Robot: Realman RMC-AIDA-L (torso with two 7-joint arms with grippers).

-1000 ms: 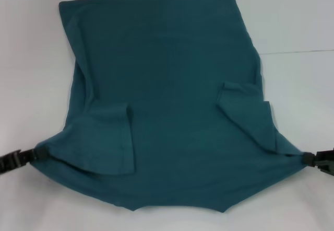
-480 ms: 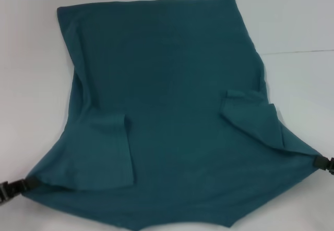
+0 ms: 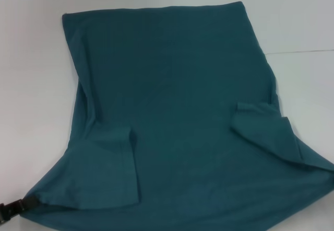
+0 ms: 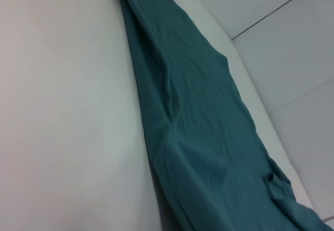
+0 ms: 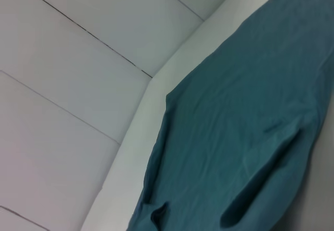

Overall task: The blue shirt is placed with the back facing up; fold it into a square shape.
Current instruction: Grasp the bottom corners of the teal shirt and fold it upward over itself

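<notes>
Teal fabric of the blue shirt point(image 3: 172, 121) covers the white surface point(image 3: 31, 84), sleeves folded inward, body unfolded, left end effector point(image 3: 13, 207) seemingly pinching its near corner; right end effector seemingly pinching the other.

Blue shirt point(image 3: 177, 116): plain dark teal, matte fabric, spread wide across the white counter point(image 3: 31, 84). Both short sleeves lie folded inward over the body. Its near corners are drawn outward, so the shirt widens toward the counter's near edge.

white table point(image 3: 31, 84), pale panelled wall point(image 5: 62, 84)
</notes>
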